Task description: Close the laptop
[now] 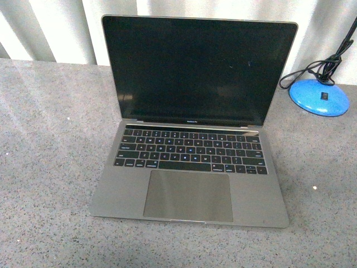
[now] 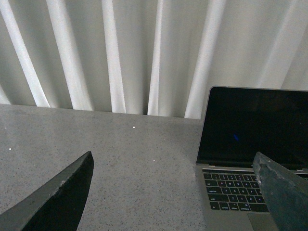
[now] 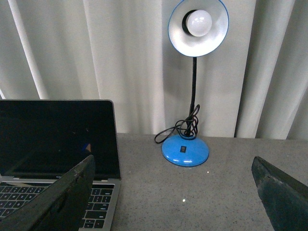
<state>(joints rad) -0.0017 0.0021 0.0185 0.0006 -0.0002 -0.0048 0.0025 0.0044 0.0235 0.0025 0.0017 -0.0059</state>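
The space-grey laptop [image 1: 192,151] sits open in the middle of the grey speckled table, its black screen upright and facing me, keyboard and large trackpad showing. Neither arm shows in the front view. My left gripper [image 2: 175,192] is open and empty over the table beside the laptop's [image 2: 250,144] left edge, short of it. My right gripper [image 3: 173,192] is open and empty beside the laptop's [image 3: 57,144] right edge. One dark finger [image 3: 53,202] overlaps the keyboard corner in that view.
A blue desk lamp [image 3: 192,86] with a round base [image 1: 319,96] and coiled black cord stands at the back right of the table [image 1: 44,167]. White pleated curtains [image 2: 120,53] hang behind the table's far edge.
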